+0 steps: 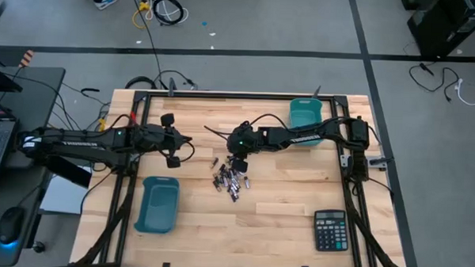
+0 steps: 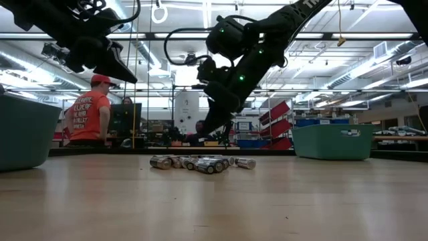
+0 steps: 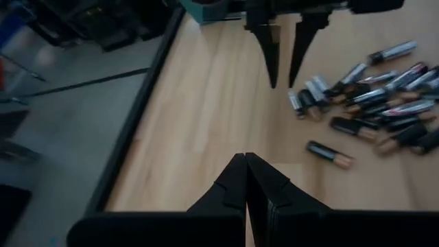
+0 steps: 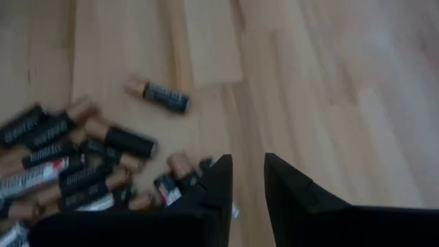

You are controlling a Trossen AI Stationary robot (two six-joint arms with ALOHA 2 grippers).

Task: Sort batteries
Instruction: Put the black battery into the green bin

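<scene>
We see the batteries (image 1: 231,182) lying in one loose heap near the middle of the wooden surface (image 1: 282,214), most of them touching or overlapping, with one cell (image 4: 157,95) lying a little apart from the rest. We judge that the heap is there as the unsorted stock, set between the two arms so that either can reach it.

The right gripper (image 1: 238,162) hangs just above the far edge of the heap, its arm reaching in from the right. Its jaws stand a little apart with nothing between them, and in the right wrist view the nearest cells lie just beside the fingertips. We take this narrow gap as suited to pinching a single thin cell rather than scooping several.

The left gripper (image 1: 172,157) waits to the left of the heap, well clear of it, jaws together and empty. We think it is kept back so the two arms do not crowd each other over such small things.

One teal bin (image 1: 158,204) sits on the near left and another teal bin (image 1: 305,114) on the far right, each beside its own arm, presumably as the two destinations. A black calculator (image 1: 330,230) rests at the near right, away from the work. As far as we can tell, no battery has been lifted yet.
</scene>
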